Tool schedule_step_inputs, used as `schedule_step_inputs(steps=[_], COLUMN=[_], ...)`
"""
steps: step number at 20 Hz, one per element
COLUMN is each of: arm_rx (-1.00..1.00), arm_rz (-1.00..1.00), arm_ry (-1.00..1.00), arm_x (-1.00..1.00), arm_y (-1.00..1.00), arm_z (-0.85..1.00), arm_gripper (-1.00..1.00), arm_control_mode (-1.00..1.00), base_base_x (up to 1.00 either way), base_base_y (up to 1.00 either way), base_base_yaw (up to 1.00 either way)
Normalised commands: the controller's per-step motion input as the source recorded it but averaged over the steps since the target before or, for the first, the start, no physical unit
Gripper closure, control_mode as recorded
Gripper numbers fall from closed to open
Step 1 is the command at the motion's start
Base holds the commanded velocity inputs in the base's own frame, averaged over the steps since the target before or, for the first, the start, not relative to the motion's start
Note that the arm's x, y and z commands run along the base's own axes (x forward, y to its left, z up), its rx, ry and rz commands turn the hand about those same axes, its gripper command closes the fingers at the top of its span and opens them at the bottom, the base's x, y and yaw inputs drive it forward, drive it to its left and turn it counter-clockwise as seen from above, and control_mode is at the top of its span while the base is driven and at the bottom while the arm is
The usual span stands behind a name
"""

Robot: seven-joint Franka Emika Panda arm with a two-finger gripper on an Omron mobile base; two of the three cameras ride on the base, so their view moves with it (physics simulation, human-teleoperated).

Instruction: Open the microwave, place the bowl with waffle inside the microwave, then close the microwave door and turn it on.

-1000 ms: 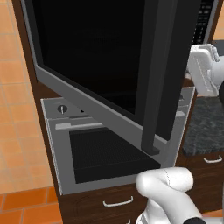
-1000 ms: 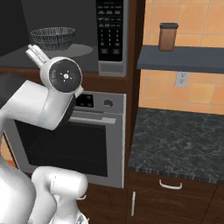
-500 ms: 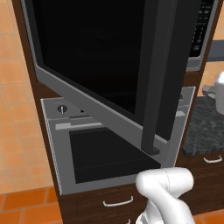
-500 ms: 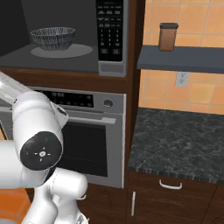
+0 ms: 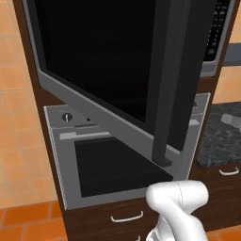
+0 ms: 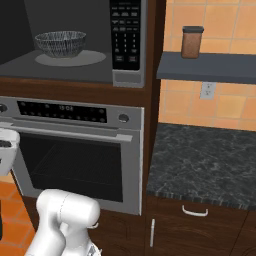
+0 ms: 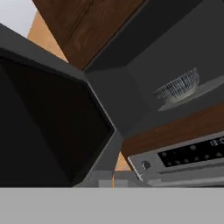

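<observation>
Left base view: the microwave door (image 5: 108, 61) stood swung wide open toward the camera, its black glass panel and dark vertical handle edge (image 5: 164, 94) hanging in front of the silver oven (image 5: 117, 164) below. The keypad strip (image 5: 214, 30) of the microwave showed past the door's right edge.

Right base view: the bowl with waffle (image 6: 60, 43) sat on the round turntable plate (image 6: 72, 58) inside the open microwave (image 6: 75, 40), left of the black keypad (image 6: 125, 32). The waffle itself could not be made out behind the patterned bowl wall. A brown jar (image 6: 192, 42) stood on the shelf (image 6: 207, 66) to the right, above the dark marble table (image 6: 205, 165).

Hand view: the camera looked up from low beside the open door (image 7: 48, 127), with the bowl (image 7: 177, 86) well apart, deep in the cavity, and the oven's control strip (image 7: 183, 155) beneath it. The claw's tips showed at the bottom centre; they were nearly together and held nothing.

With the bowl placed, the step in hand appeared to be shutting the door. Done well, the claw would push flat on the door's outer face near the handle edge, far from the hinge, and follow its arc until it latches.
</observation>
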Motion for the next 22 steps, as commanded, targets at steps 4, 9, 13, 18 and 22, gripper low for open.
schedule_step_inputs(steps=[4, 9, 13, 18, 22], arm_rx=[-0.12, -0.13, -0.27, -0.32, -0.42], arm_rz=[-0.05, -0.24, -0.35, -0.39, -0.31], arm_ry=[-0.28, -0.13, -0.08, -0.02, 0.02], arm_x=[-0.78, -0.14, 0.05, 0.23, 0.88], arm_y=[0.96, 0.92, 1.00, 1.00, 1.00], arm_z=[-0.24, -0.28, -0.58, -0.63, -0.48], arm_gripper=[1.00, 1.00, 1.00, 1.00, 1.00], arm_control_mode=[-1.00, -1.00, -1.00, -1.00, -1.00], base_base_x=[0.00, 0.00, 0.00, 0.00, 0.00], base_base_y=[0.00, 0.00, 0.00, 0.00, 0.00], base_base_yaw=[0.00, 0.00, 0.00, 0.00, 0.00])
